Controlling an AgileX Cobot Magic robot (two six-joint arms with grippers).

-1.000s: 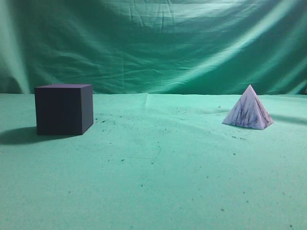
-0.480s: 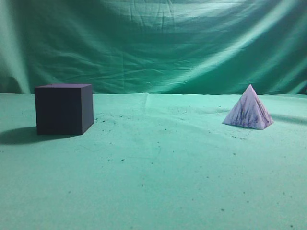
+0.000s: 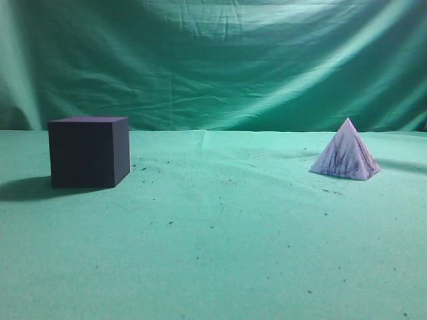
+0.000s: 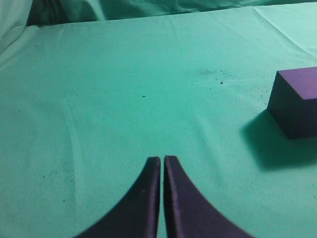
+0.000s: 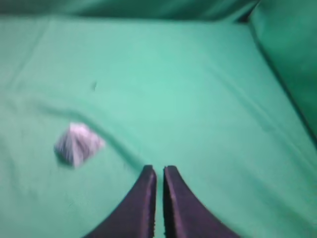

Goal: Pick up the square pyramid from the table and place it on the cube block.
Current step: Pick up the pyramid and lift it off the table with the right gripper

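Observation:
The dark navy cube block (image 3: pixel 88 152) stands on the green table (image 3: pixel 220 233) at the left. The white marbled square pyramid (image 3: pixel 345 159) stands upright at the right, far from the cube. Neither gripper shows in the exterior view. In the left wrist view my left gripper (image 4: pixel 162 159) is shut and empty, above bare cloth, with the cube (image 4: pixel 297 101) ahead to its right. In the right wrist view my right gripper (image 5: pixel 159 169) is shut and empty, with the blurred pyramid (image 5: pixel 77 144) ahead to its left.
A wrinkled green backdrop cloth (image 3: pixel 213 60) hangs behind the table. Small dark specks dot the table cloth. The cloth rises at the right edge of the right wrist view (image 5: pixel 292 54).

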